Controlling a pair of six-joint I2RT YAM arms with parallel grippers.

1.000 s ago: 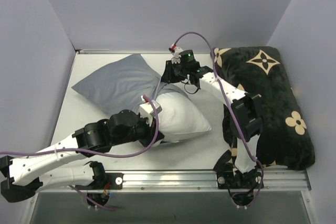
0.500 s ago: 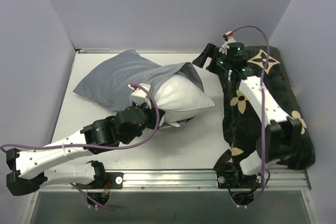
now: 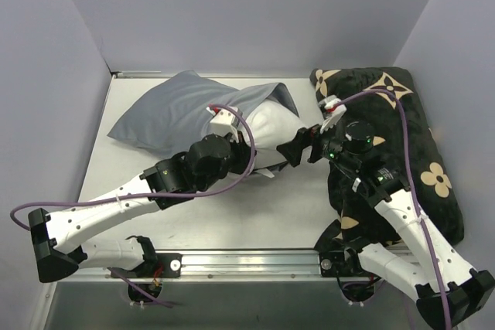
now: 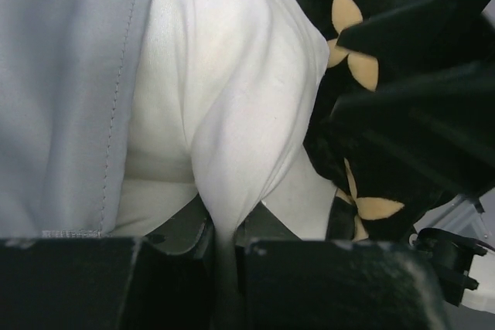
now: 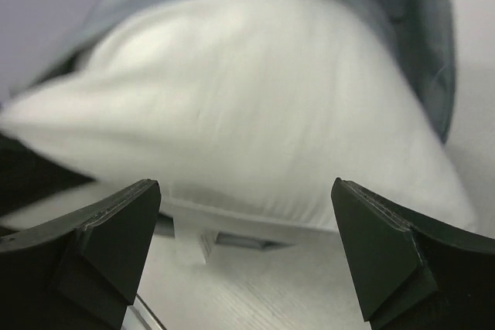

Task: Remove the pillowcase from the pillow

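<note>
The pillow (image 3: 272, 127) lies on the table (image 3: 255, 222), left of centre, mostly inside its grey pillowcase (image 3: 170, 110), with its white end poking out toward the black cushion (image 3: 410, 137). The left pincer (image 4: 226, 246) is clamped on a fold of the pillow's white fabric. The right pincer (image 5: 241, 191) faces that bare end, fingers spread wide apart and gripping nothing.

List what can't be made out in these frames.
- Pillow far end: inside the pillowcase, top view.
- Left gripper: hidden under its own wrist, top view.
- Tab below the pillow: blurred, right wrist view.
- Cushion: partly covered by the right arm, top view.
</note>
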